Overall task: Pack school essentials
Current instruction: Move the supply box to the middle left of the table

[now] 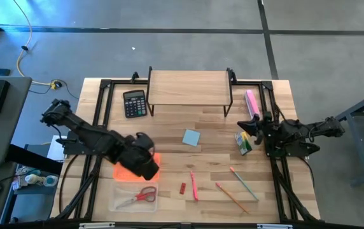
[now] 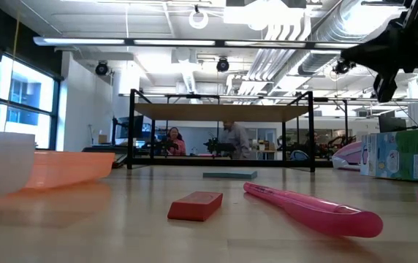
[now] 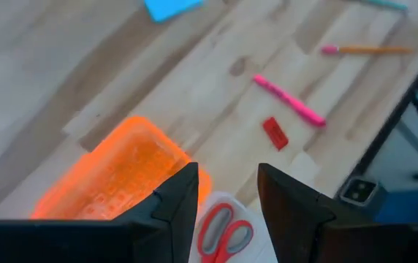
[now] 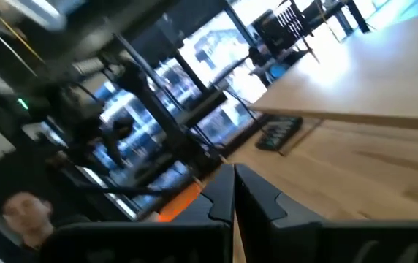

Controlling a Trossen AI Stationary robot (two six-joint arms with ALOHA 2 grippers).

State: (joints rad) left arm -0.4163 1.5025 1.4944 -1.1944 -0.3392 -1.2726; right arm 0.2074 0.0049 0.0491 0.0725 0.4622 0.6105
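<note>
Overhead, the left gripper (image 3: 227, 193) hangs with fingers apart above the orange tray (image 1: 131, 172). The right gripper (image 4: 232, 191), fingers together, sits beside the crayon box (image 1: 243, 143). Notepad (image 1: 191, 137), pencils (image 1: 194, 186) and red piece (image 1: 183, 188) lie loose mid-table.

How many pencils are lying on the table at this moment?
2: an orange pencil toward the front right, and a pale pencil just beyond it. None looks hidden.
</note>
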